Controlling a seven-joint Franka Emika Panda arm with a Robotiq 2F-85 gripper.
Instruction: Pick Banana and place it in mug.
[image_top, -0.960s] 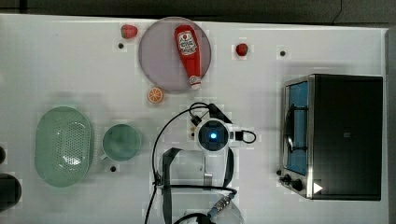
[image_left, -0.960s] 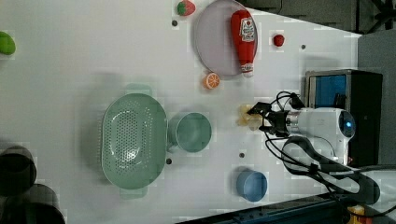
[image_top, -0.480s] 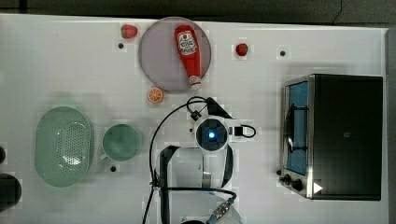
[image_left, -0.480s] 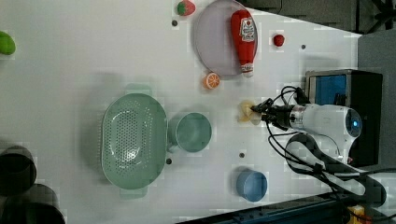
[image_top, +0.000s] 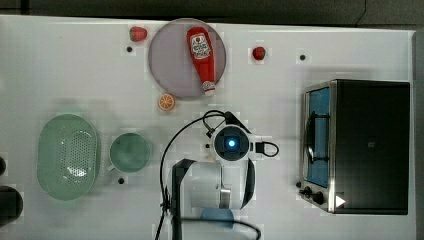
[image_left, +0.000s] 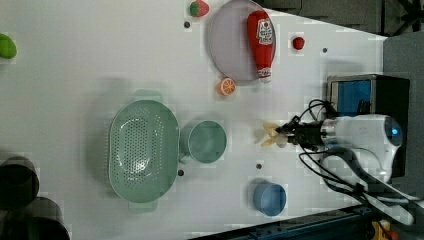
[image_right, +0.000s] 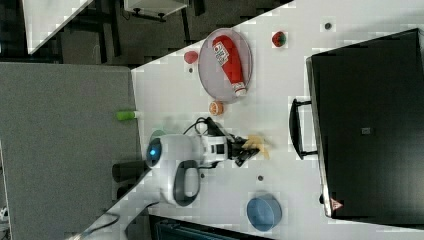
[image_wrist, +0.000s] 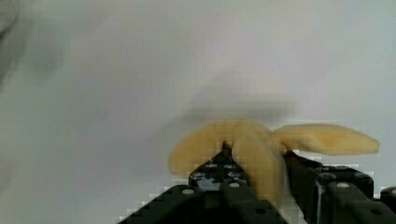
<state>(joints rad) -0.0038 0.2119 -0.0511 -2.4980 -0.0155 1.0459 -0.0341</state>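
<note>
We take the mug as our landmark on the white worktop. In the top view the perforated green basket sits just beside the mug on the top view's left, and a small dark spot on the worktop lies close under the mug's handle side. On the top view's right of the mug we see a band of bare worktop before the arm's white body. The orange slice lies up and to the right of the mug in the top view, just off the rim of the grey plate that carries the ketchup bottle. The toaster oven stands well apart from the mug near the top view's right edge, and the blue cup sits near the worktop's front edge in the left view, lower right of the mug.

In the left view the arm reaches in from the left view's right, its wrist roughly level, with the end effector pointing toward the mug. The end effector is closed on the banana, which in the wrist view sits between the dark fingers as a pale-yellow peeled shape with lobes spread out. In the left view the banana is well apart from the mug, with bare worktop between them. It is lifted clear of the worktop.
</note>
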